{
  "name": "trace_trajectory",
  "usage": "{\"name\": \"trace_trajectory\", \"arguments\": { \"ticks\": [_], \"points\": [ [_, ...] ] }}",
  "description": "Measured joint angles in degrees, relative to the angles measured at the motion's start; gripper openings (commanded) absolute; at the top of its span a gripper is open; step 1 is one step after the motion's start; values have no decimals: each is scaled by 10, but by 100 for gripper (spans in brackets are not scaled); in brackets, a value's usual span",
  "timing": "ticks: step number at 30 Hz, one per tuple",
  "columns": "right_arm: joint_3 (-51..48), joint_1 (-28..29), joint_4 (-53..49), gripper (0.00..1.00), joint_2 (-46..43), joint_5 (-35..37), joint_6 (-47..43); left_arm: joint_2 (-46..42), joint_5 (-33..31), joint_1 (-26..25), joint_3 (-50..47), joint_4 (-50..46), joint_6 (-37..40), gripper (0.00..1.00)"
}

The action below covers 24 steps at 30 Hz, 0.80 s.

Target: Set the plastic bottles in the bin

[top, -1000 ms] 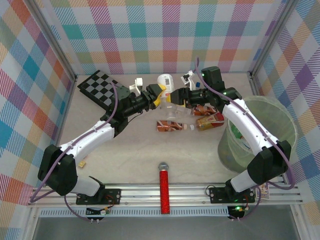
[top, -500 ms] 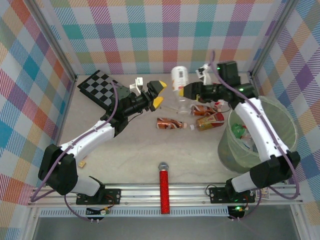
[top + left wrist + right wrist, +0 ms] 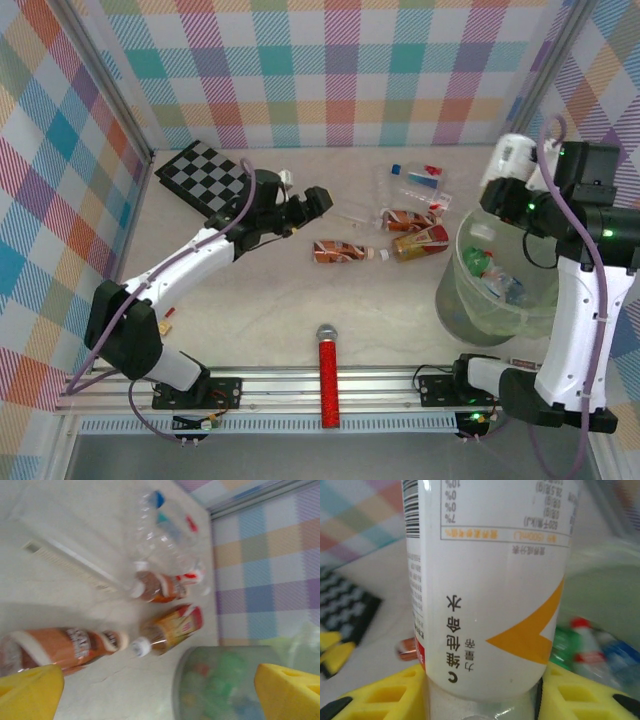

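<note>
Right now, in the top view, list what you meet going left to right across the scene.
Checkerboard → microphone → orange-label bottle → white bottle.

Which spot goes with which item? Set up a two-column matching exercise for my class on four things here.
1 red glittery microphone
2 black-and-grey checkerboard
3 white-labelled plastic bottle
4 round translucent pale-green bin

A far left corner
B gripped in the right hand
C near edge, centre
D standing on the table's right side

Pairs: 1-C, 2-A, 3-B, 4-D
</note>
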Motion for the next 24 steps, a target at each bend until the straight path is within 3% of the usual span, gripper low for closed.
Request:
{"name": "trace_trajectory", "arguments": {
  "ticks": [10, 20, 24],
  "points": [
    [-162, -86, -38, 48, -4, 31, -37, 35, -92, -61, -8, -83, 79, 93],
    [-336, -113, 22, 51, -23, -3, -40, 76, -108, -63, 0, -112, 169, 91],
    [-381, -113, 51, 59, -38, -30, -32, 87, -104, -63, -1, -110, 159, 90]
  ]
}}
